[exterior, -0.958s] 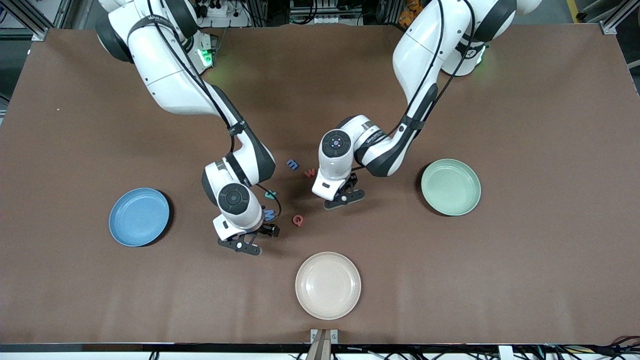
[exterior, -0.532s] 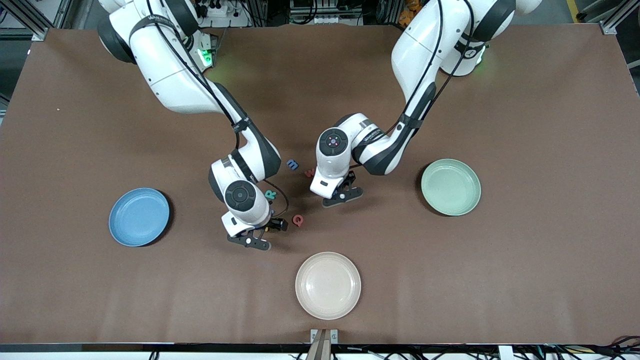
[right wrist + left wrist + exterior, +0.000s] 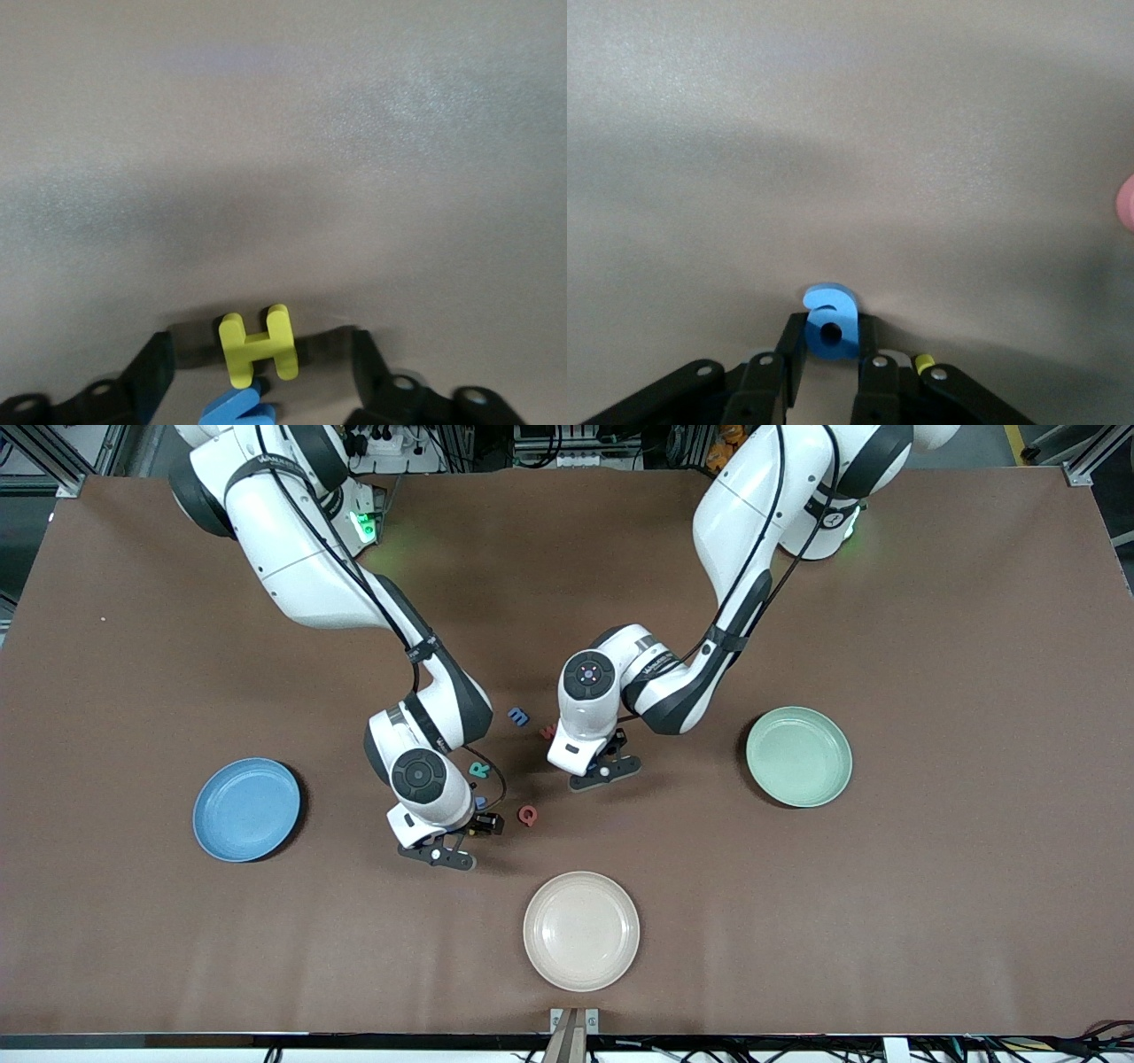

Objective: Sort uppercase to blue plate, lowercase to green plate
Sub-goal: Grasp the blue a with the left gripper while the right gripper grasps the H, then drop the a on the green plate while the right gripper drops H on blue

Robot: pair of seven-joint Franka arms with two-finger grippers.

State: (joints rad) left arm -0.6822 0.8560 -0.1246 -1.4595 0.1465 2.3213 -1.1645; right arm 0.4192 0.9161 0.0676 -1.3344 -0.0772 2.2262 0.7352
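the left gripper (image 3: 830,372) is pinched on the blue a (image 3: 830,320), low over the table (image 3: 930,646), the red w (image 3: 548,732) just beside its wrist. the right gripper (image 3: 257,372) has its fingers (image 3: 151,372) spread wide around the yellow h (image 3: 257,347), apart from it, with the blue m capital (image 3: 235,409) touching the h. the blue plate (image 3: 246,810) and green plate (image 3: 799,756) lie well apart from both.
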